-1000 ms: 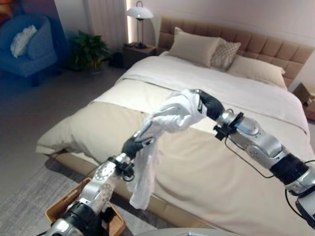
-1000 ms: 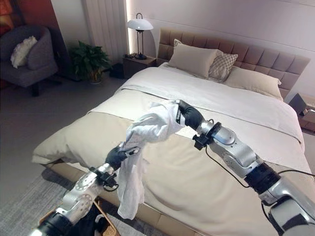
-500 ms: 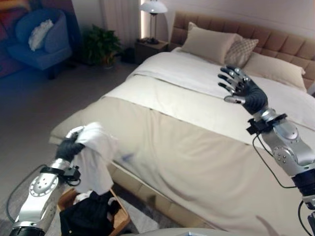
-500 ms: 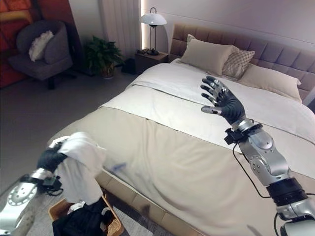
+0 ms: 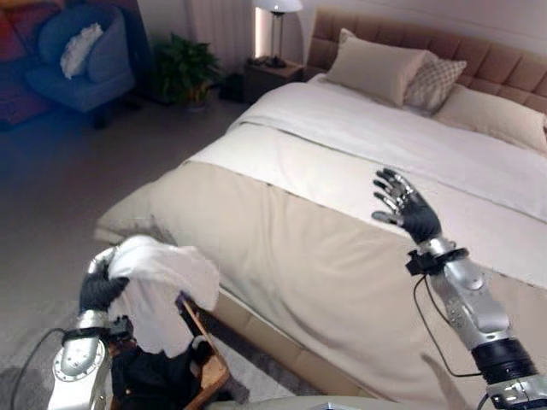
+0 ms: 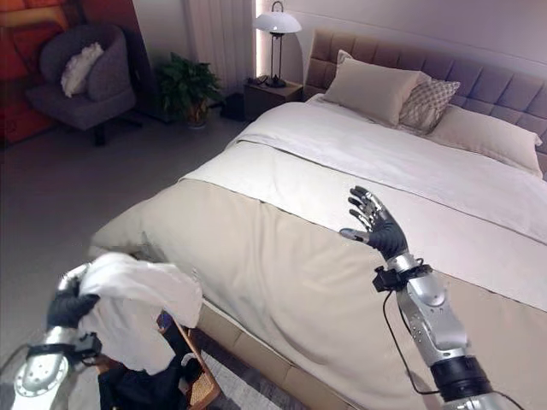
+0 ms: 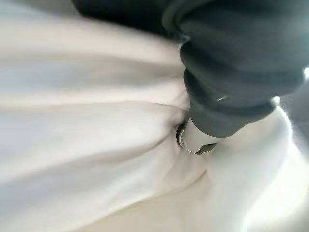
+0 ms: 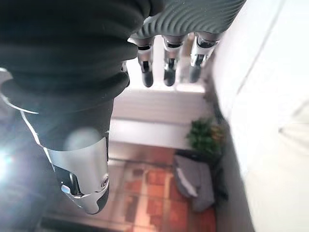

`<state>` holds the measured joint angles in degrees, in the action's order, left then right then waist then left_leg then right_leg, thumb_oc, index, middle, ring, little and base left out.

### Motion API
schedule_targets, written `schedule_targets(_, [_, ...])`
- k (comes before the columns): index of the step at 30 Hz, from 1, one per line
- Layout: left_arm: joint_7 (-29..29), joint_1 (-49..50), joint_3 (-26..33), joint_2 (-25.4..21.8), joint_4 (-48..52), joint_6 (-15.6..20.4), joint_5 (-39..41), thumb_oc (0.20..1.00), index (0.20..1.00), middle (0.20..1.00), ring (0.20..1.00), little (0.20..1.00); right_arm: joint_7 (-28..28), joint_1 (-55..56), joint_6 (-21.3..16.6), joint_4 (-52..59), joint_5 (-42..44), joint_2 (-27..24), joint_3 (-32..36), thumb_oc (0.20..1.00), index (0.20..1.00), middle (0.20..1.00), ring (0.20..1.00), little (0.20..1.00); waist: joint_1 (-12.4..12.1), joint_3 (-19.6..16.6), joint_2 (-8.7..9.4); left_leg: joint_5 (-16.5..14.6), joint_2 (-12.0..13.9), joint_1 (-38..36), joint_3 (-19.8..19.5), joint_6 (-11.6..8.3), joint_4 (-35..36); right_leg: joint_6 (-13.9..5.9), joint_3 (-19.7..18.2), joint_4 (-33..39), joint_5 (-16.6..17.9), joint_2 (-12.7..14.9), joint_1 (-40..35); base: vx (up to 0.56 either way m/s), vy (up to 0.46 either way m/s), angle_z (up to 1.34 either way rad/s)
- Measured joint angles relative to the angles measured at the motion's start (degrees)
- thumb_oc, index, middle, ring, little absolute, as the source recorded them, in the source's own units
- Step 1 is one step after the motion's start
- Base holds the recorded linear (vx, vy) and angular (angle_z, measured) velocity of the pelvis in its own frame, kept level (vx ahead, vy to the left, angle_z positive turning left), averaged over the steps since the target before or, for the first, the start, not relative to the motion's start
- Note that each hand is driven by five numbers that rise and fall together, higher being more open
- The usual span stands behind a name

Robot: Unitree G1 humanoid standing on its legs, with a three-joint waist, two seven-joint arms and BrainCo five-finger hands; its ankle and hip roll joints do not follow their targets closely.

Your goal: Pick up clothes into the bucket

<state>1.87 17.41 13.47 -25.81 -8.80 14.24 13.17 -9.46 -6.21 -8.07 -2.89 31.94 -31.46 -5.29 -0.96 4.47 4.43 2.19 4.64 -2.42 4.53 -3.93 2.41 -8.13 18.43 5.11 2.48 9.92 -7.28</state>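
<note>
A white garment [image 5: 162, 290] hangs bunched from my left hand [image 5: 100, 290] at the lower left, beside the bed's corner. In the left wrist view the white garment [image 7: 96, 145] wraps round the hand's fingers, which are shut on it. Right below it stands a wicker basket [image 5: 209, 371] with dark clothes [image 5: 149, 380] inside; the garment's lower folds reach down to them. My right hand [image 5: 410, 209] is raised over the beige bedspread, its fingers spread open and holding nothing. The right wrist view shows its straight fingers [image 8: 166, 65].
The large bed [image 5: 359, 248] with a beige cover, a white sheet and pillows [image 5: 385, 68] takes the middle and right. A bedside table with a lamp [image 5: 275, 43], a plant [image 5: 184, 73] and a blue armchair [image 5: 77, 68] stand to the left of the headboard.
The right hand let go of the white garment and came down over the bed. The left hand carried the garment left and down over the basket. The camera shifted too.
</note>
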Motion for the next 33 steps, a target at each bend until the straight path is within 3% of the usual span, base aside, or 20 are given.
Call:
schedule_targets(2, [1.5, -0.2, -0.2, -0.1, -1.5, 0.3, -3.0, 0.2, 0.2, 0.2, 0.2, 0.2, 0.1, -0.1, 0.0, -0.1, -0.1, 0.3, 0.0, 1.0, 1.0, 1.0, 1.0, 1.0, -1.4, 0.3, 0.03, 0.0, 0.0, 0.4, -0.2, 0.0, -0.1, 0.01, 0.2, 0.0, 0.0, -0.1, 0.2, -0.05, -0.002, 0.08])
schedule_targets(5, [4.2, -3.6, -1.9, -0.1, -9.0, 0.3, -5.8, 0.2, 0.2, 0.2, 0.2, 0.2, 0.9, 0.4, -0.2, -0.1, -1.8, 1.2, -0.1, 1.0, 1.0, 1.0, 1.0, 1.0, -1.6, 0.7, 0.21, 0.0, -0.1, 2.2, -2.0, -0.03, -1.3, 0.0, 2.0, -0.1, 0.0, 0.0, 0.4, -0.06, 0.013, 0.28])
schedule_targets(9, [7.2, -7.3, -4.0, -0.7, -12.7, 0.0, -8.2, 0.2, 0.2, 0.2, 0.2, 0.2, 2.5, 0.6, -0.7, 0.0, -2.6, 1.3, 0.1, 1.0, 1.0, 1.0, 1.0, 1.0, -1.7, 5.1, 1.41, -0.1, -0.5, 7.3, -5.7, -0.12, -5.3, 0.41, 5.0, -5.5, -2.2, 0.7, 3.7, -0.15, 0.031, 0.5])
schedule_targets(10, [8.3, -8.5, -4.7, -1.1, -13.3, 0.1, -8.7, 0.2, 0.2, 0.2, 0.2, 0.2, 2.7, 0.6, -0.8, 0.0, -2.8, 1.3, 0.0, 1.0, 1.0, 1.0, 1.0, 1.0, -2.7, 6.7, 1.62, -0.1, -0.8, 9.0, -6.8, -0.12, -6.6, 0.45, 5.8, -7.3, -2.9, 0.8, 4.9, -0.16, 0.034, 0.42])
schedule_targets(15, [13.1, -16.1, -6.0, -2.9, -17.8, 0.1, -8.7, 0.2, 0.2, 0.2, 0.2, 0.2, 4.3, -2.2, -2.5, -0.1, -3.2, 1.5, -2.3, 1.0, 1.0, 1.0, 1.0, 1.0, -3.3, 12.9, 1.85, -0.5, -1.9, 16.8, -10.0, -0.57, -13.2, 1.03, 8.0, -17.9, -7.0, 4.1, 11.9, -0.16, 0.039, 0.35])
schedule_targets(21, [16.4, -21.9, -5.9, -5.1, -17.3, 1.3, -4.9, 0.2, 0.2, 0.2, 0.2, 0.2, 5.0, -7.4, -4.1, -3.4, -3.5, 3.4, -10.0, 1.0, 1.0, 1.0, 1.0, 1.0, -3.2, 19.6, 1.23, -3.9, -3.7, 27.2, -10.9, -0.15, -24.3, 2.1, 7.0, -31.5, -12.3, 8.6, 22.6, -0.12, 0.083, 0.12])
schedule_targets(25, [19.3, -26.5, -5.9, -5.6, -17.2, 2.0, -2.2, 0.2, 0.2, 0.2, 0.2, 0.2, 5.7, -7.1, -4.0, -5.3, -5.7, 3.9, -13.1, 1.0, 1.0, 1.0, 1.0, 1.0, -2.8, 21.4, 0.15, -6.1, -4.4, 35.6, -10.6, 0.55, -31.1, 2.46, 4.8, -38.4, -13.9, 10.4, 30.9, -0.06, 0.058, -0.07])
schedule_targets(33, [24.7, -35.3, -8.5, -6.7, -16.2, 3.8, 3.7, 0.2, 0.2, 0.2, 0.2, 0.2, 7.6, -7.2, -4.2, -9.5, -9.0, 4.9, -18.6, 1.0, 1.0, 1.0, 1.0, 1.0, -0.8, 22.8, 0.58, -4.6, -4.5, 39.2, -10.0, 1.38, -30.1, 2.71, 4.0, -39.2, -13.5, 10.8, 35.7, -0.03, 0.009, -0.01])
